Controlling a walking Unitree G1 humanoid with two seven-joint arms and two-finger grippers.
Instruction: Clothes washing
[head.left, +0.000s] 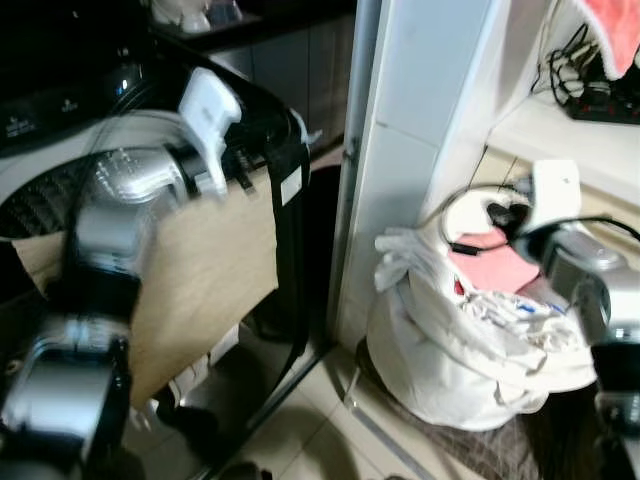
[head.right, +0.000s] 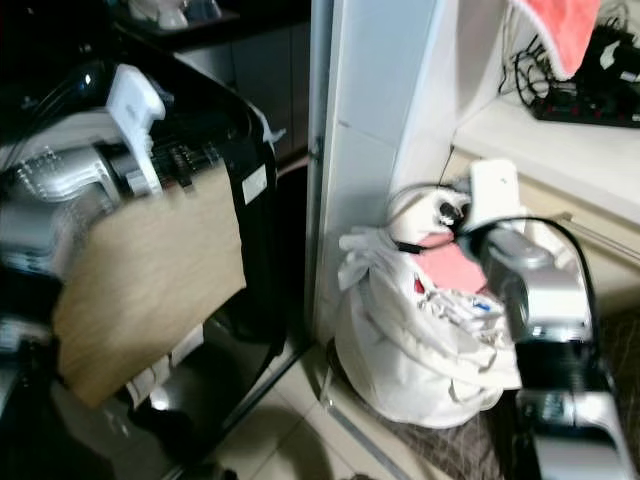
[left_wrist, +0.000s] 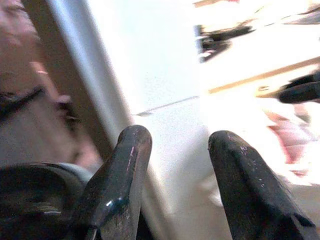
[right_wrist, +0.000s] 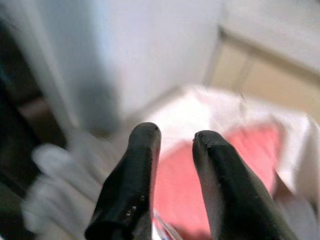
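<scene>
Your right gripper (right_wrist: 172, 165) hangs over the bulging white cloth laundry bag (head.left: 470, 365) on the floor beside the white wall panel (head.left: 415, 120), fingers narrowly parted and empty above the pink garment (head.left: 490, 268) at its mouth. Your left gripper (left_wrist: 175, 175), jaws moderately apart and empty, is raised by the black top-loading washing machine (head.left: 270, 130). Reach too shallow and you'll likely pinch the bag's rim, dragging the whole sack over.

White wall panel (head.left: 420, 120), black cables (head.left: 585, 75) on shelf (head.left: 560, 130), tiled floor (head.left: 300, 430)
</scene>
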